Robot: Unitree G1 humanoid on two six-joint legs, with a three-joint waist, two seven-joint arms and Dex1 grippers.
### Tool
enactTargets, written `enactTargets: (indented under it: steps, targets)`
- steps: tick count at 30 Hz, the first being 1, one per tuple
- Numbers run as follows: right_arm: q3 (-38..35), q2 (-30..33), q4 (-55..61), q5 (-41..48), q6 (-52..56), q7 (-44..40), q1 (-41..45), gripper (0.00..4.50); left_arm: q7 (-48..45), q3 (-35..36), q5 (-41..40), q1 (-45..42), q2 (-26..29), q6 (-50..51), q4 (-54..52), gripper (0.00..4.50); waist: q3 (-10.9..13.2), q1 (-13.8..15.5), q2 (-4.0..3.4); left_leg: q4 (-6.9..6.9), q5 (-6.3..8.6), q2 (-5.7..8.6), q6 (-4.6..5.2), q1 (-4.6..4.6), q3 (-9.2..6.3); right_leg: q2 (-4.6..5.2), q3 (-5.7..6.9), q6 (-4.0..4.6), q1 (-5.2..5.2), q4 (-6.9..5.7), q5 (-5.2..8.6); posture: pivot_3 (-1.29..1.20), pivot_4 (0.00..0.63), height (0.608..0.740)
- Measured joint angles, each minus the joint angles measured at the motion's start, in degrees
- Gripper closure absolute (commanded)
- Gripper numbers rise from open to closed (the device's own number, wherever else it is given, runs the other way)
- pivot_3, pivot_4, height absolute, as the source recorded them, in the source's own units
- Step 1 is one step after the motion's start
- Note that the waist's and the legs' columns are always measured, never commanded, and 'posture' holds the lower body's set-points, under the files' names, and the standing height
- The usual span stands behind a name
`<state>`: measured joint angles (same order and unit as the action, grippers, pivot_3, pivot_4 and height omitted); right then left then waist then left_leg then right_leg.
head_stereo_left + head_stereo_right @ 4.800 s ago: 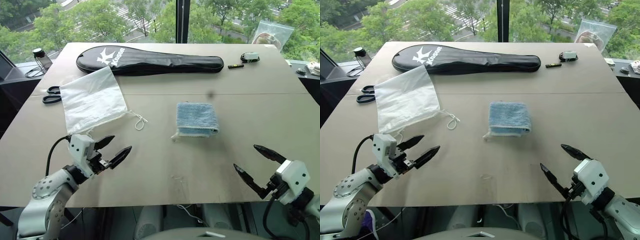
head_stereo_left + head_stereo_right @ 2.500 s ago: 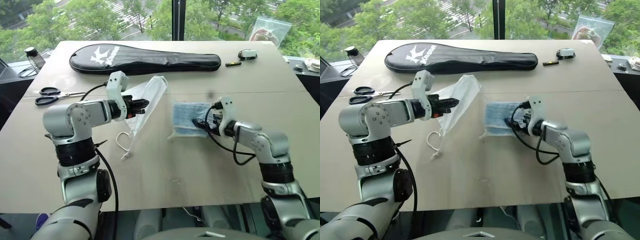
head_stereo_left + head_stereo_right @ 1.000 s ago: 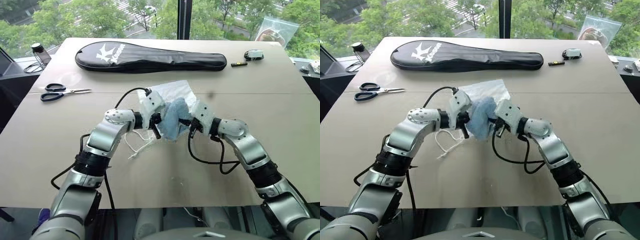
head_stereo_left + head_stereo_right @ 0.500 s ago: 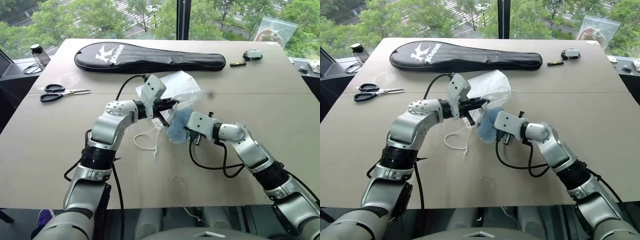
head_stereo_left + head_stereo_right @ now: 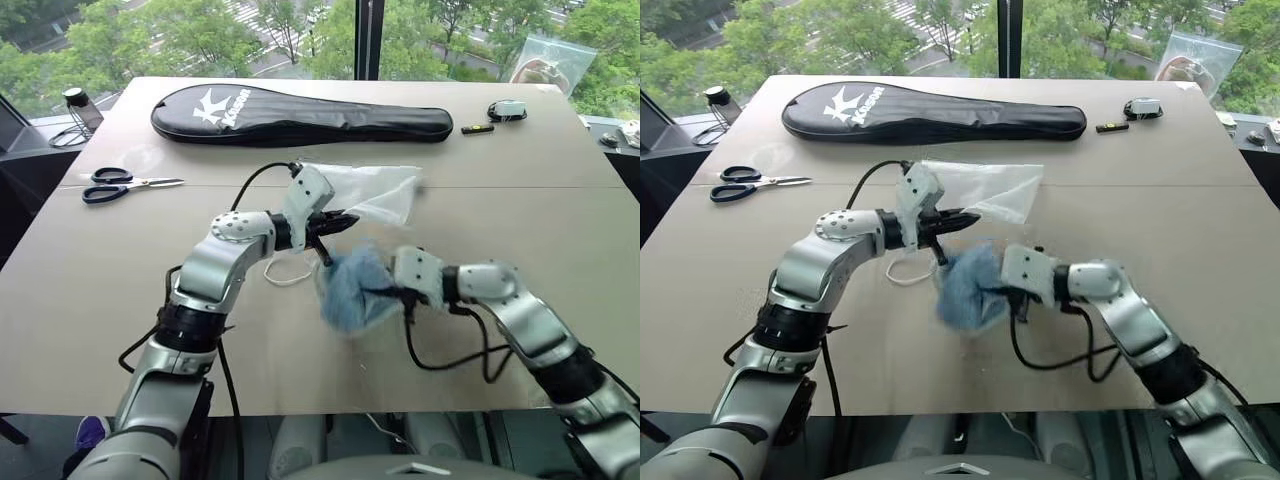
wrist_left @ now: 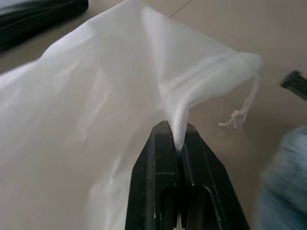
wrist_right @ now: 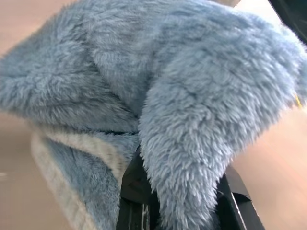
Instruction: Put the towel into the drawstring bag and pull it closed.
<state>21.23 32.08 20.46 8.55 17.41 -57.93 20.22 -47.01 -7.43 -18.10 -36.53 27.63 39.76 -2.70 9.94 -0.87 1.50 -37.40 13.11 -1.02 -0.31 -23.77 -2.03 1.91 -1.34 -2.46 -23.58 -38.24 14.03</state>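
Observation:
The drawstring bag (image 5: 372, 190) is a thin white sack held off the table, stretching away to the right. My left gripper (image 5: 336, 221) is shut on its rim, and in the left wrist view the black fingers (image 6: 158, 163) pinch a fold of the bag (image 6: 91, 96). The bag's white cord (image 5: 283, 272) hangs down to the tabletop. The fluffy light blue towel (image 5: 350, 290) hangs bunched just below and in front of the bag's held edge. My right gripper (image 5: 388, 295) is shut on it. In the right wrist view the towel (image 7: 182, 96) drapes over both fingers.
A long black racket case (image 5: 300, 115) lies across the far side of the table. Scissors (image 5: 125, 183) lie at the left. A clear plastic pouch (image 5: 545, 62), a small device (image 5: 508, 108) and a small dark piece (image 5: 472, 129) sit at the far right corner.
My right gripper has pulled the towel back toward the table's near edge, away from the bag's held rim. The left gripper has kept its pinch, and the bag now stretches out flatter to the right.

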Motion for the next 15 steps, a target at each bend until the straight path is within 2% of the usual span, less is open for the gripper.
enactTargets:
  steps: [4, 7, 9, 15]
  targets:
    - [-3.3, 1.1, 6.4, 3.9, 0.0, -0.8, -0.5, 4.45, -0.3, 1.8, -2.5, -4.1, -0.3, 4.0, 2.6, 4.5, 0.0, -0.2, 0.0, -0.01, 0.0, -0.03, 0.0, 0.06, 0.0, -0.05, -0.01, 0.0, 0.0, -0.07, 0.01, 0.0, 0.15, 0.74]
    - [-4.3, 0.3, 6.8, 2.7, -0.4, 2.3, -0.1, 4.45, -1.3, 3.3, -4.6, -8.8, 0.1, 8.3, 6.7, 4.5, 0.0, -0.1, 0.01, -0.06, -0.01, -0.02, 0.0, 0.04, -0.02, -0.05, 0.02, 0.0, -0.01, -0.14, 0.01, 0.0, 0.15, 0.74]
    - [-4.3, -0.9, 6.7, 0.6, -1.4, 5.0, 0.9, 4.45, -3.6, 2.0, -3.9, -10.6, 2.2, 7.5, 7.1, 4.5, 0.0, -0.3, -0.01, -0.05, -0.01, -0.01, -0.01, 0.06, 0.05, -0.04, -0.07, 0.0, -0.02, -0.14, 0.01, 0.0, 0.15, 0.74]
    - [-4.1, -1.6, 6.9, -0.5, -1.8, 6.6, 2.0, 4.45, -15.1, -2.9, -5.7, -7.9, 7.0, 8.5, 6.7, 4.5, 0.0, -0.1, -0.04, -0.03, -0.01, -0.02, -0.01, -0.01, 0.06, -0.03, -0.05, 0.02, -0.07, -0.11, 0.02, 0.0, 0.15, 0.74]
